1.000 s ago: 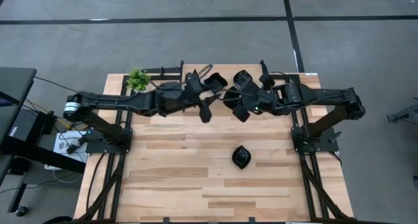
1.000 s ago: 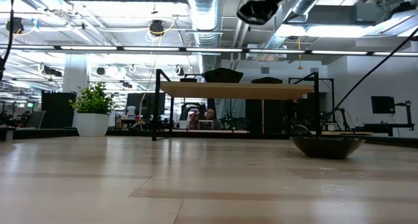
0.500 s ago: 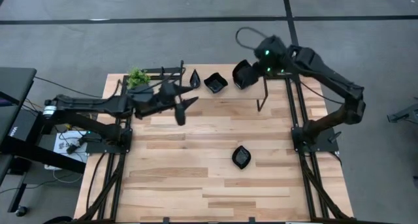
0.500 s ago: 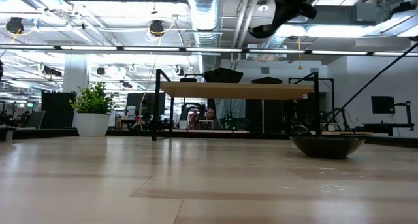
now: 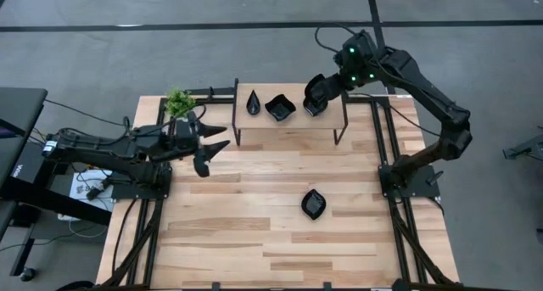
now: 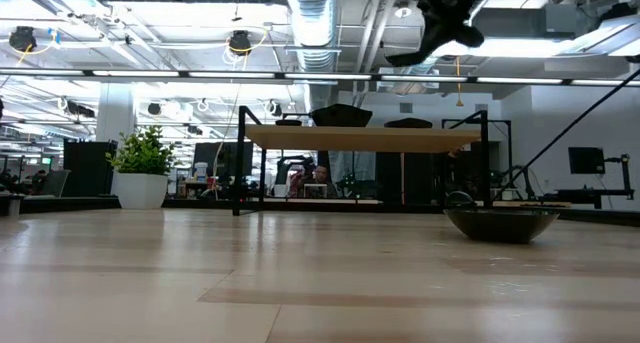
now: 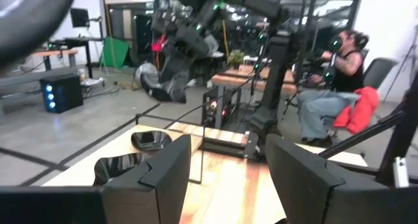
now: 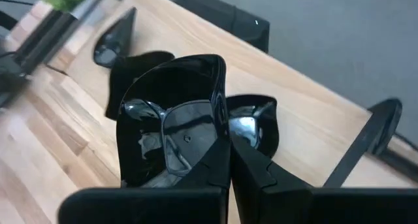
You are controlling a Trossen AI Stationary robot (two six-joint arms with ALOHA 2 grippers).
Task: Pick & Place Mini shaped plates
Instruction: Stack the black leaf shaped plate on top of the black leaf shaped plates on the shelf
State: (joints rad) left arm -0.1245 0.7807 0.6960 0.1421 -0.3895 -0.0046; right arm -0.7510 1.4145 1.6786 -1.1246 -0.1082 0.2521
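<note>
My right gripper hangs above the right end of the small raised shelf at the table's far edge, its fingers pinched together on the rim of a wavy-edged black plate, which tilts steeply in my grip. Under it on the shelf top sit three more mini plates: one right below the held plate, a wavy square one near the middle and a narrow teardrop one toward the left. In my right wrist view another glossy dish shows just behind the plate I hold, and the teardrop lies beyond it, near a blurred bit of green. My left gripper is low over the table's left side, just off the shelf's left legs, with its fingers partly open and nothing between them. The small potted plant stands at the far left corner, close behind my left arm. One leaf-like plate lies alone on the bare wooden table, right of centre and well apart from both my grippers. From table level that plate sits in front of the shelf's right leg, and the shelf carries dark dishes on top. Beyond the table my left wrist view shows a seated person at a desk.
</note>
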